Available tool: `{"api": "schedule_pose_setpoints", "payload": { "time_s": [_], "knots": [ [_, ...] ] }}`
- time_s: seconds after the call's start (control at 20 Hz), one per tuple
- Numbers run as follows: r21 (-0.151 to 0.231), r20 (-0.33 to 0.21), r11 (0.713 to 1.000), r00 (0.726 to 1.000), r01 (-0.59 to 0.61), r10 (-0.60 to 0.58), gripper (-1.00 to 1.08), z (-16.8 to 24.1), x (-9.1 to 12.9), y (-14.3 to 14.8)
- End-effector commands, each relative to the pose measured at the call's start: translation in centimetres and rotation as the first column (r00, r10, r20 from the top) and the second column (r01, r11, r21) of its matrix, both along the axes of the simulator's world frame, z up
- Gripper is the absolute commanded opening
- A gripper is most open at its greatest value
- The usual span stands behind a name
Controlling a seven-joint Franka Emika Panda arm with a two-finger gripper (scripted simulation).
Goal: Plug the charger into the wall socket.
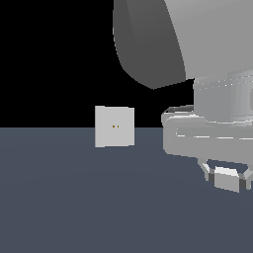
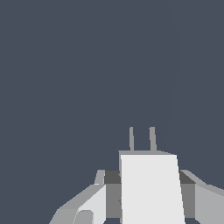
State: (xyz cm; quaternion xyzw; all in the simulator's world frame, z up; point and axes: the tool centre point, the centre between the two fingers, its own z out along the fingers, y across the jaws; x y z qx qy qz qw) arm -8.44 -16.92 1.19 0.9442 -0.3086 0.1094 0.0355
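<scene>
Gripper [image 1: 227, 179]: closed on the charger [image 1: 227, 180], which is held between both fingers [image 1: 211, 176] above the floor [image 1: 99, 197], at the exterior view's right. Two prongs [image 2: 141, 139] are seen projecting from the charger in the wrist view. Wall socket [image 1: 114, 126]: upright plate with two small holes, well apart from the charger, toward the exterior view's left. Open floor lies between them. No writing is seen.
</scene>
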Motion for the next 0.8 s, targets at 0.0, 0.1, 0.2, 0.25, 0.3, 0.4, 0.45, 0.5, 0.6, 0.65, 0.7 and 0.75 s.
{"api": "schedule_pose_setpoints", "payload": {
  "time_s": [0.0, 0.1, 0.2, 0.25, 0.3, 0.4, 0.45, 0.5, 0.6, 0.65, 0.7, 0.75],
  "knots": [
    [0.0, 0.001, 1.0, 1.0, 0.0, 0.0, -1.0, 0.0, 0.0, 0.0],
    [0.0, 0.001, 1.0, 1.0, 0.0, 0.0, -1.0, 0.0, 0.0, 0.0],
    [0.0, 0.001, 1.0, 1.0, 0.0, 0.0, -1.0, 0.0, 0.0, 0.0],
    [0.0, 0.001, 1.0, 1.0, 0.0, 0.0, -1.0, 0.0, 0.0, 0.0],
    [0.0, 0.001, 1.0, 1.0, 0.0, 0.0, -1.0, 0.0, 0.0, 0.0],
    [0.0, 0.001, 1.0, 1.0, 0.0, 0.0, -1.0, 0.0, 0.0, 0.0],
    [0.0, 0.001, 1.0, 1.0, -0.001, 0.001, -1.0, 0.0, 0.1, 0.0],
    [0.0, 0.002, 1.0, 1.0, -0.005, 0.005, -1.0, 0.1, 0.1, 0.1],
    [-0.001, 0.002, 1.0, 1.0, -0.022, 0.022, -1.0, 0.2, 0.3, 0.3],
    [-0.001, 0.002, 0.999, 0.999, -0.034, 0.034, -1.0, 0.4, 0.5, 0.5],
    [-0.001, 0.002, 0.999, 0.999, -0.049, 0.049, -1.0, 0.5, 0.7, 0.8],
    [-0.001, 0.002, 0.998, 0.998, -0.067, 0.067, -1.0, 0.7, 0.9, 1.1]
  ]
}}
